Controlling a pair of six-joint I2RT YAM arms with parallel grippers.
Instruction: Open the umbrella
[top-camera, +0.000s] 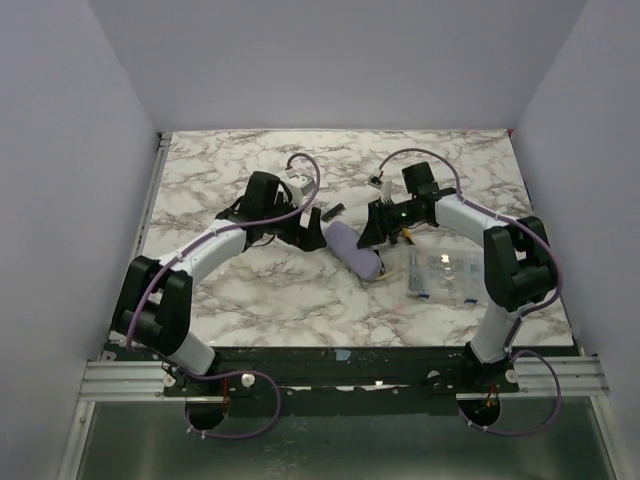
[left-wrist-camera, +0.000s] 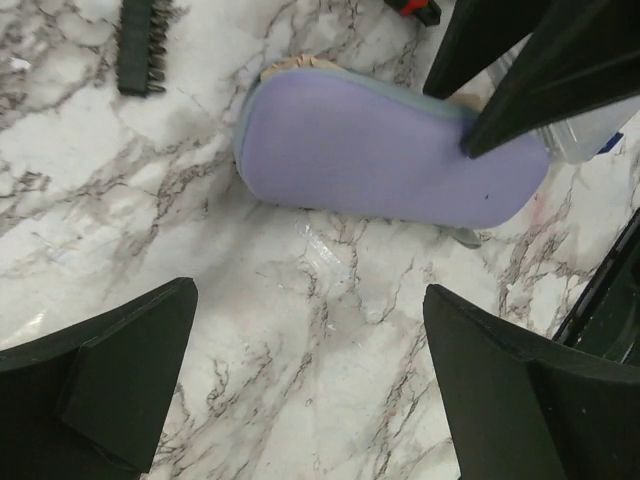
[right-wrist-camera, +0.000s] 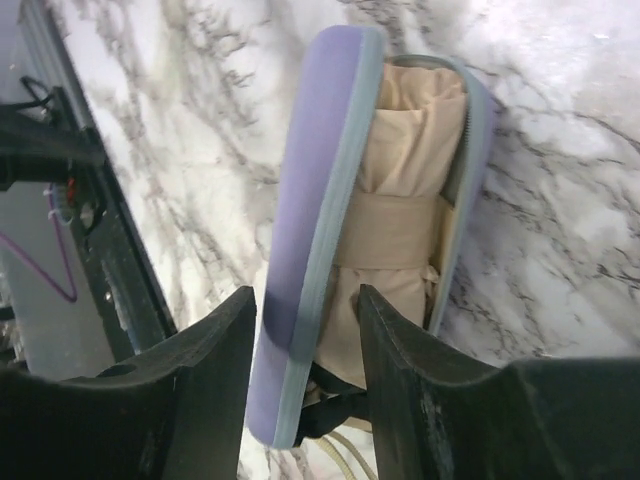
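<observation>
The umbrella (right-wrist-camera: 405, 190) lies folded on the marble table, its tan canopy showing through the unzipped side of a pale lavender sleeve (right-wrist-camera: 320, 150). In the top view the sleeve (top-camera: 352, 250) lies mid-table between both arms. My right gripper (right-wrist-camera: 307, 292) is open, its fingers straddling the sleeve's lavender wall: one finger outside, the other over the tan canopy, with small gaps on both sides. My left gripper (left-wrist-camera: 310, 288) is wide open over bare marble, just short of the sleeve (left-wrist-camera: 390, 150), with nothing between its fingers. The right gripper's fingers (left-wrist-camera: 520, 70) reach down onto the sleeve's far side.
A clear plastic box (top-camera: 440, 272) sits right of the sleeve, its corner (left-wrist-camera: 590, 130) close by. A black bit holder (left-wrist-camera: 140, 45) lies beyond the sleeve. A red-handled tool (left-wrist-camera: 415, 8) shows at the top edge. Bare marble (top-camera: 250, 290) lies front left.
</observation>
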